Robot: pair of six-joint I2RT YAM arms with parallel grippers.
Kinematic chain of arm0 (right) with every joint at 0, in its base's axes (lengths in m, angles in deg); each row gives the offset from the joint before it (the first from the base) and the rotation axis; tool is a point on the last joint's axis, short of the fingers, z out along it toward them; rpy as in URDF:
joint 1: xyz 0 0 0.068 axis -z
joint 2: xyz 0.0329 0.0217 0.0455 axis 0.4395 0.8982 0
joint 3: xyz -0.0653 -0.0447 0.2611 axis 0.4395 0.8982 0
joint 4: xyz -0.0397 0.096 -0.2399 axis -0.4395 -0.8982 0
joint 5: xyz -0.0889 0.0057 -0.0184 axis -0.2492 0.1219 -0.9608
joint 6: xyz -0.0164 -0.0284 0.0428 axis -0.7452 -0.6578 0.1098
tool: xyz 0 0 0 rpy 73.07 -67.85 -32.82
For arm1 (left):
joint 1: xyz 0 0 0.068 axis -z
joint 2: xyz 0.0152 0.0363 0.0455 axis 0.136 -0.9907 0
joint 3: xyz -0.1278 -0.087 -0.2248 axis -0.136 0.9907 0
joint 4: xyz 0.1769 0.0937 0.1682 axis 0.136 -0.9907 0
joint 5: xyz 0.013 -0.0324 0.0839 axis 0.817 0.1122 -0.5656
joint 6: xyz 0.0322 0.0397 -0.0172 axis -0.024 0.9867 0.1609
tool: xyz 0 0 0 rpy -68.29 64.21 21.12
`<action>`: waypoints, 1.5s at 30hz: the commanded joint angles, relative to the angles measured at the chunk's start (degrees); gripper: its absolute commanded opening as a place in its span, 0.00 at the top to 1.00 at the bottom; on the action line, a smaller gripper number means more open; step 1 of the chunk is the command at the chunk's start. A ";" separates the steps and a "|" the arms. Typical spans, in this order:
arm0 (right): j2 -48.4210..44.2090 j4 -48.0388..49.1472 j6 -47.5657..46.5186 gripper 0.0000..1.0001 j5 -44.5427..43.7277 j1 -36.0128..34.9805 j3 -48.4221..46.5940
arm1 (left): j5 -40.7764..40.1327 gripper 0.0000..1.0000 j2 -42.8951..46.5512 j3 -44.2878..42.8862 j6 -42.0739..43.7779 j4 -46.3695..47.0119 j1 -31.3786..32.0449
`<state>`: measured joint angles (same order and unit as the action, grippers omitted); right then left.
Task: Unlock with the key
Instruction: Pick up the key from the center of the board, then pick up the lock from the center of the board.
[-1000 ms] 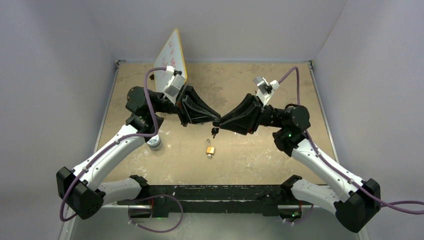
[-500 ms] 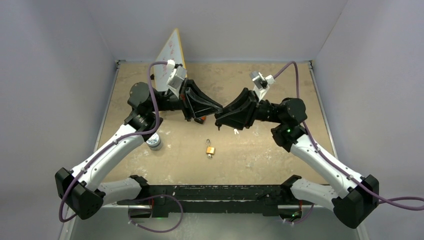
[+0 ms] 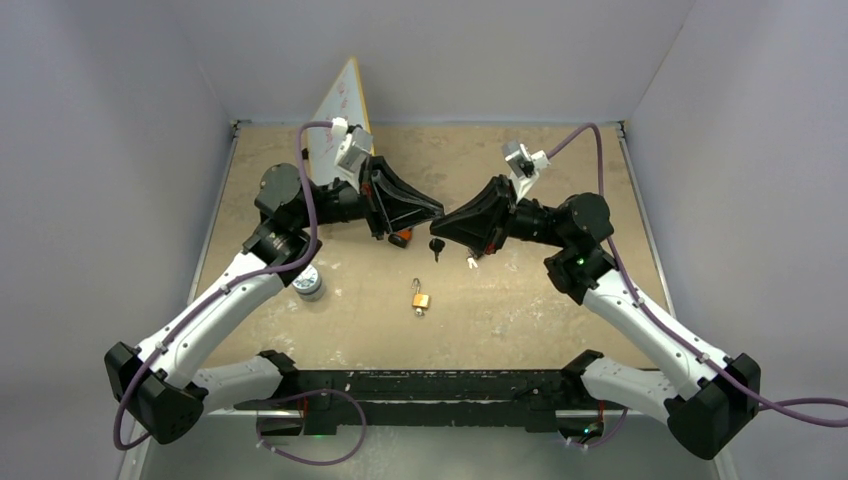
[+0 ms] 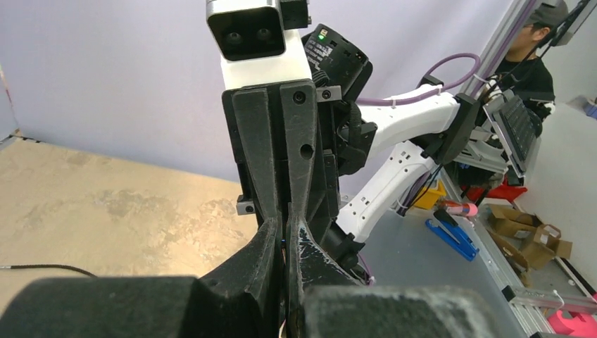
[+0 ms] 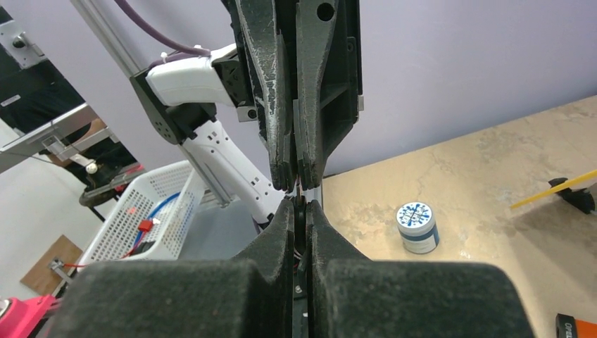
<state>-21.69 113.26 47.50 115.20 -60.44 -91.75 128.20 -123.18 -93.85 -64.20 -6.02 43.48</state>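
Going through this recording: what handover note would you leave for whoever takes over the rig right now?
Left gripper: shut, tip to tip with the right, apparently pinching the key.
Right gripper: shut, seemingly on the same key, whose black head hangs below the tips.
Padlock: lying on the table nearer the bases, nothing touching it.
Done: key is up off the table.
Left: settle the key in one gripper, steady the padlock, insert, turn.
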 commanded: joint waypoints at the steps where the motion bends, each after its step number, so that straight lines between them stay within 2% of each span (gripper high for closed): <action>1: -1.51 1.82 0.34 1.00 -2.45 -0.01 -0.17 | -5.22 0.91 1.41 -2.28 3.12 -2.78 -0.28; 3: -1.79 1.08 0.30 1.00 -3.67 0.00 1.53 | -10.81 0.73 2.11 -3.04 4.88 -7.70 -0.31; 6: -2.42 -0.50 -0.53 1.00 -7.82 0.00 5.42 | -23.92 0.37 4.22 -3.81 8.85 -16.03 -0.27; 8: -2.60 -2.44 -1.36 1.00 -10.66 -0.02 8.63 | -32.50 0.20 5.23 -3.54 11.06 -20.47 -0.28; 9: -2.64 -3.22 -1.59 1.00 -12.72 0.00 10.21 | -34.39 0.18 5.06 -3.83 12.62 -23.02 -0.27; 13: -2.90 -6.58 -1.58 1.00 -18.76 0.02 16.20 | -38.27 0.15 0.44 -7.37 14.73 -32.55 -0.27; 16: -3.58 -11.41 -0.74 1.00 -26.36 0.02 19.55 | -41.85 0.18 -4.26 -8.44 16.57 -37.61 -0.19; 19: -4.36 -15.75 1.66 1.00 -34.49 0.09 23.05 | -50.76 0.25 -10.22 -8.65 14.46 -41.71 0.70; 22: -4.80 -20.02 3.91 1.00 -40.02 0.04 25.72 | -61.93 0.27 -17.60 -12.36 16.32 -46.43 4.05; 24: -5.39 -22.50 5.19 1.00 -42.56 0.08 26.81 | -65.69 0.25 -22.15 -14.20 16.92 -47.83 5.42; 34: -4.80 -26.59 5.26 1.00 -46.98 0.07 27.39 | -71.24 0.13 -41.38 -21.80 15.68 -54.94 5.32; 41: -1.90 -26.86 4.37 1.00 -47.35 0.18 25.64 | -65.94 0.13 -48.17 -22.20 16.17 -54.38 2.80; 45: -1.21 -26.85 4.20 1.00 -47.39 0.17 25.31 | -65.60 0.15 -50.28 -22.58 16.07 -54.47 2.29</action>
<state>-23.24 86.46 52.40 69.19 -60.44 -63.70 61.55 -172.44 -113.69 -49.01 -60.15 46.65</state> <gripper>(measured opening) 0.025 0.858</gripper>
